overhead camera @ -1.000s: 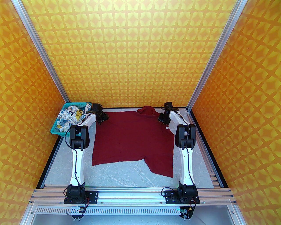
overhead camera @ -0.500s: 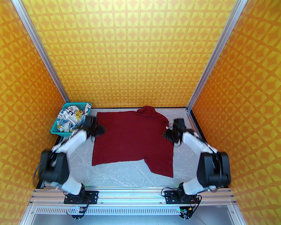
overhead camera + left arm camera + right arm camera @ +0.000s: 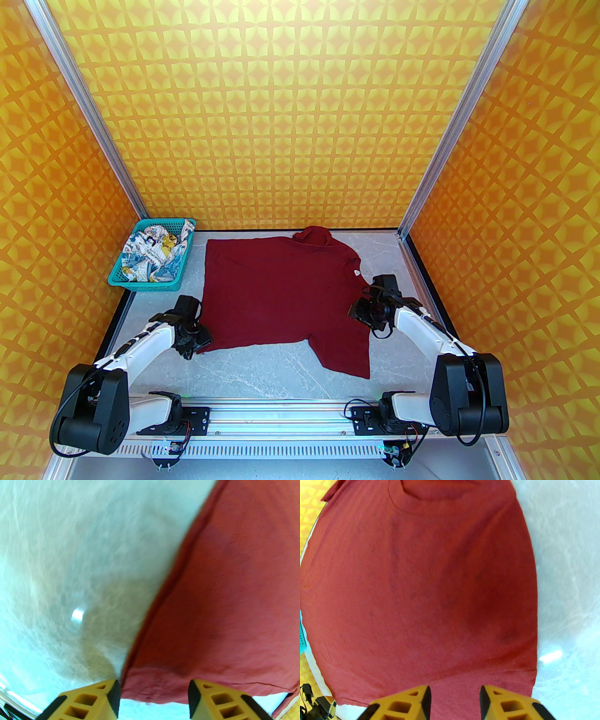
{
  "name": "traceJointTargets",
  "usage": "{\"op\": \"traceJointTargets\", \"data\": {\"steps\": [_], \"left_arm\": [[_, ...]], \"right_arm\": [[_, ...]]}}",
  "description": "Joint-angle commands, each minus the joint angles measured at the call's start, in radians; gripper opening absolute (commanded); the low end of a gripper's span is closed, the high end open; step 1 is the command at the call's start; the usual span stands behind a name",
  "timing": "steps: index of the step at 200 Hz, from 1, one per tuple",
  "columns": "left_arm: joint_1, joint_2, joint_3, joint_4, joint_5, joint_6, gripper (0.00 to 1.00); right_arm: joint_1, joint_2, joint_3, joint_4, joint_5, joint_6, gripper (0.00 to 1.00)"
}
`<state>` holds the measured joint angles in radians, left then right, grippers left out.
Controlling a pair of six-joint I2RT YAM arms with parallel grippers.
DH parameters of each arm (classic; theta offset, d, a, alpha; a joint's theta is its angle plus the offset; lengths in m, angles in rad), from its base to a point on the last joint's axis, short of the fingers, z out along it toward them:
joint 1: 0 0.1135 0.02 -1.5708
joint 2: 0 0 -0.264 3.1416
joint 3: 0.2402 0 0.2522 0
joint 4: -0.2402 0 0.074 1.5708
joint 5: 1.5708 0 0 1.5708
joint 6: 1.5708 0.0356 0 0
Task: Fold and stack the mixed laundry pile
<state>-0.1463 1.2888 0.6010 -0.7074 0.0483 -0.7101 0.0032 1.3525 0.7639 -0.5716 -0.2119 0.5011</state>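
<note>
1. A dark red T-shirt (image 3: pixel 281 295), one of the two garments in the mixed laundry pile, lies spread out and mostly flat on the pale marbled table (image 3: pixel 262 370).
2. The shirt's neck end is on the right arm's side, and a sleeve is bunched up in a small hump at the far edge. The near side is uneven, with a sleeve reaching closer to the arms on the right arm's side.
3. A small white label (image 3: pixel 356 271) shows at the shirt's neck edge on that same side.
4. The left gripper (image 3: pixel 199 341) sits low at the shirt's near corner on the left arm's side. From the left wrist, its yellow fingers (image 3: pixel 93 700) stand apart with black pads facing inward. The hemmed corner of the shirt lies in the gap, and the jaws are not closed on it.
5. The right gripper (image 3: pixel 358 314) is at the shirt's opposite edge, about halfway along it, pointing in over the cloth. From the right wrist, its fingers (image 3: pixel 506 705) are parted above red fabric and are not clamped on it. Whether the tips touch the cloth cannot be told.
6. The second garment, a white one printed with blue, yellow and black (image 3: pixel 150 255), lies crumpled in a teal perforated basket (image 3: pixel 140 282). The basket stands just off the shirt's far corner on the left arm's side, clear of the shirt.
</note>
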Motion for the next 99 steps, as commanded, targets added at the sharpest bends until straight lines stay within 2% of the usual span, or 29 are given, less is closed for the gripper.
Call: {"op": "traceJointTargets", "data": {"steps": [1, 28, 61, 99], "left_arm": [[-0.006, 0.024, -0.01, 0.035, -0.022, -0.028, 0.49], [-0.006, 0.062, -0.02, 0.056, -0.02, -0.031, 0.43], [-0.007, 0.039, -0.031, 0.078, -0.016, -0.037, 0.26], [-0.01, -0.037, -0.01, 0.066, -0.009, -0.015, 0.06]], "right_arm": [[-0.006, -0.002, -0.009, 0.015, -0.027, 0.016, 0.4], [-0.006, -0.013, -0.009, -0.007, -0.02, 0.023, 0.39], [-0.022, -0.044, -0.014, -0.053, 0.0, 0.039, 0.39], [-0.139, -0.084, -0.066, -0.146, -0.04, 0.081, 0.38]]}}
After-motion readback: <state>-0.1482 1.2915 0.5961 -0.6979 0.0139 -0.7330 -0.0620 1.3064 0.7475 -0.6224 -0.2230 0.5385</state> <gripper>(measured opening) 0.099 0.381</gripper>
